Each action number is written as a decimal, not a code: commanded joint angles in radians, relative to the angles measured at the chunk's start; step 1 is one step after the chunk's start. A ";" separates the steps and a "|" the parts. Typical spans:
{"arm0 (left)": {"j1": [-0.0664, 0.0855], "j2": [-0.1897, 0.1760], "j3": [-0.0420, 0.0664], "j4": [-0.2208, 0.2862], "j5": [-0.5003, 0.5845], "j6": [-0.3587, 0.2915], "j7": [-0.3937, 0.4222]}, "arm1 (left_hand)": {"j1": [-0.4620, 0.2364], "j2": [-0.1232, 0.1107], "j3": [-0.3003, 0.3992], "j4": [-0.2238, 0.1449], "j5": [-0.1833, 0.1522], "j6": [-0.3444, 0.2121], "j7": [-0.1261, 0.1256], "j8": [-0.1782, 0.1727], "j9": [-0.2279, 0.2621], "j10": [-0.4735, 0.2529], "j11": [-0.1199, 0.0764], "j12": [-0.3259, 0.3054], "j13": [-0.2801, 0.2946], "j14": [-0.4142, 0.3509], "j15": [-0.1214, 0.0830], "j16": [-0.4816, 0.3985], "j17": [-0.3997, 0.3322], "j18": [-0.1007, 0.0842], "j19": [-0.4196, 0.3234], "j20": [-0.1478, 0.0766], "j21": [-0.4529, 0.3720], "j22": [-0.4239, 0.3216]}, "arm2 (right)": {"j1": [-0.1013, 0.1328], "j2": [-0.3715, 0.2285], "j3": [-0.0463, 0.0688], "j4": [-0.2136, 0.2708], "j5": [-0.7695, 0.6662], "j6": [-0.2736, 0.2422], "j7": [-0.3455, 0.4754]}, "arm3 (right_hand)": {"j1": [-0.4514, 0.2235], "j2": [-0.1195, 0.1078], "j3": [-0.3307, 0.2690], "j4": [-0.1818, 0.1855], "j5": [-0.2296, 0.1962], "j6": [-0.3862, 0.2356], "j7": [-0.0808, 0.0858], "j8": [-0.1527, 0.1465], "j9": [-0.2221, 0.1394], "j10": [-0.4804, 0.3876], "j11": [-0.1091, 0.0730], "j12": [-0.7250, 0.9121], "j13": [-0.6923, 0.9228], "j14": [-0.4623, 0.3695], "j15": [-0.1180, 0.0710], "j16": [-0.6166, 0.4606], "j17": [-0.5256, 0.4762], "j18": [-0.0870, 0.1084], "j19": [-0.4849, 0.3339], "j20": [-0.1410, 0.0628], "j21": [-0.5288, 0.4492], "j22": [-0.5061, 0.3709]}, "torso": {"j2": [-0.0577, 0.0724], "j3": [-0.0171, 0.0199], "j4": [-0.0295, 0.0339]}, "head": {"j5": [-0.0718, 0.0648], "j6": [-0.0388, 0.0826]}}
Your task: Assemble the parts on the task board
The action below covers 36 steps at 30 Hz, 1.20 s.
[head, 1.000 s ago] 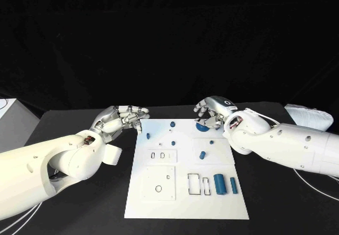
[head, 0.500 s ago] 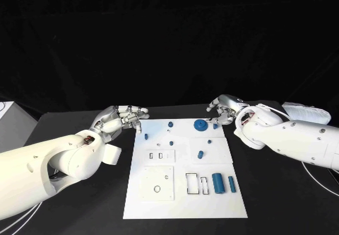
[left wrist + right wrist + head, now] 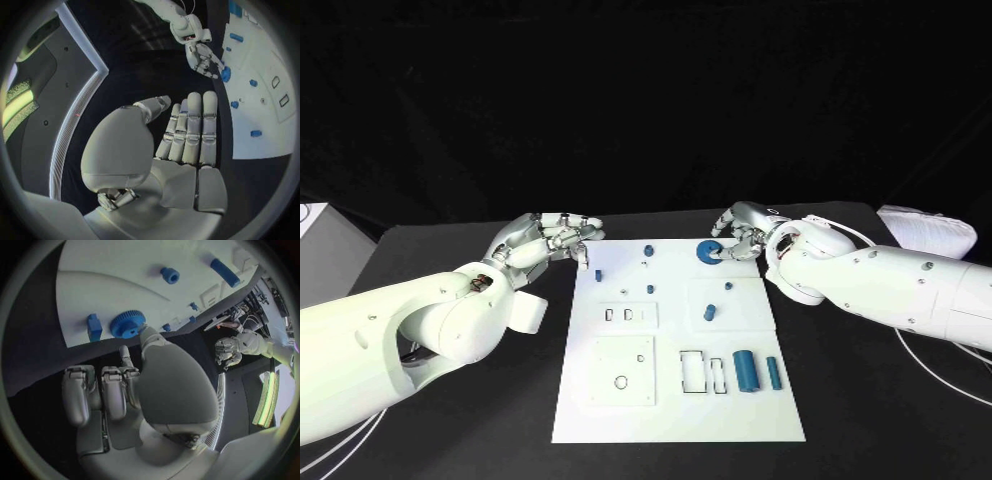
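The white task board (image 3: 675,400) lies in the middle of the table. A blue gear (image 3: 710,253) sits at its far edge. My right hand (image 3: 743,234) is just beside the gear, fingers curled in; in the right wrist view my right hand (image 3: 137,385) stretches its thumb to the rim of the gear (image 3: 128,324), next to a small blue block (image 3: 94,326). My left hand (image 3: 554,236) hovers off the board's far left corner; the left wrist view shows my left hand (image 3: 181,140) with fingers straight, holding nothing. Two blue cylinders (image 3: 746,371) lie near the board's right side.
Small blue pegs (image 3: 599,274) (image 3: 652,290) and a short blue piece (image 3: 710,312) dot the board's far half. A white folded object (image 3: 935,230) lies at the table's right edge, a white box (image 3: 312,220) at its left. Cables (image 3: 942,375) trail by my right arm.
My right hand drew back to the right off the gear, then came in again so that its thumb reaches the gear. My left hand has stayed where it was.
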<state>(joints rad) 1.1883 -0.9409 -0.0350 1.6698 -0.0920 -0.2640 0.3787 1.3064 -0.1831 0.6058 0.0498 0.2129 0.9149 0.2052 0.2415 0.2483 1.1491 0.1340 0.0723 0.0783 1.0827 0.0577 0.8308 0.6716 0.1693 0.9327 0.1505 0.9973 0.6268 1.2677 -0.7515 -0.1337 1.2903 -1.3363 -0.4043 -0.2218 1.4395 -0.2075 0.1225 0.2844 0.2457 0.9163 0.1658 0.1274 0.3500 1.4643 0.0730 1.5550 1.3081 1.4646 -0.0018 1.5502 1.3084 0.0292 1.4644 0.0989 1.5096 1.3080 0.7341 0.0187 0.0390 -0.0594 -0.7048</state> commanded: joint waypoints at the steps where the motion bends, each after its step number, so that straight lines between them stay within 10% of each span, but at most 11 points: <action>1: 0.001 0.002 0.001 0.001 0.000 0.021 0.003 | 0.009 0.002 0.007 0.001 -0.005 -0.007 0.000 0.004 0.001 -0.007 0.001 -0.005 -0.001 -0.006 0.001 0.004 0.000 0.015 -0.006 0.004 0.003 0.001 | -0.003 0.008 0.000 -0.006 -0.005 0.027 -0.009 | 0.007 0.000 -0.005 0.002 0.004 -0.007 0.000 0.005 0.001 0.101 0.008 0.011 0.257 0.093 0.007 0.004 0.201 -0.013 0.076 0.007 0.007 0.201 | 0.001 0.0001 -0.0001 | 0.001 -0.002; 22: 0.001 0.003 0.001 -0.001 0.000 0.022 0.001 | 0.009 0.002 0.007 0.001 -0.005 -0.007 0.000 0.004 0.001 -0.007 0.001 -0.005 -0.001 -0.006 0.001 0.004 0.000 0.015 -0.006 0.004 0.003 0.001 | -0.012 0.031 -0.001 -0.035 -0.007 0.051 -0.019 | 0.021 0.021 0.013 0.000 0.019 0.013 -0.004 0.020 0.006 0.106 0.006 0.015 0.262 0.094 0.006 0.005 0.205 -0.016 0.082 0.008 0.018 0.213 | 0.001 0.0024 0.0000 | 0.002 -0.009; 36: 0.001 0.003 0.001 -0.002 0.000 0.022 0.001 | 0.009 0.002 0.009 0.000 -0.005 -0.008 0.000 0.005 0.002 -0.008 0.001 -0.005 -0.001 -0.007 0.001 0.005 -0.001 0.015 -0.010 0.004 0.008 0.004 | -0.018 0.035 -0.002 -0.038 -0.029 0.049 -0.020 | 0.049 0.029 0.128 -0.006 0.044 0.072 -0.022 0.045 0.006 0.106 -0.012 0.016 0.263 0.093 -0.009 0.005 0.205 -0.018 0.085 -0.005 0.025 0.222 | 0.001 0.0028 0.0009 | 0.001 -0.011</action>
<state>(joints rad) 1.1882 -0.9393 -0.0350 1.6662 -0.0922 -0.2597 0.3752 1.3064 -0.1831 0.6115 0.0496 0.2129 0.9149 0.2052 0.2415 0.2498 1.1492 0.1340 0.0723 0.0783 1.0827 0.0577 0.8307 0.6716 0.1693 0.9273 0.1558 1.0019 0.6297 1.2559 -0.7160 -0.1317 1.2539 -1.3407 -0.3765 -0.2356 1.4802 -0.1820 0.2477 0.2804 0.2852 0.9793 0.1465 0.1665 0.3529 1.4689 0.0680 1.5662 1.3075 1.4653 -0.0025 1.5511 1.3079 0.0294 1.4644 0.0988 1.5279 1.3075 0.7354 0.0218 0.0394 -0.0572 -0.7159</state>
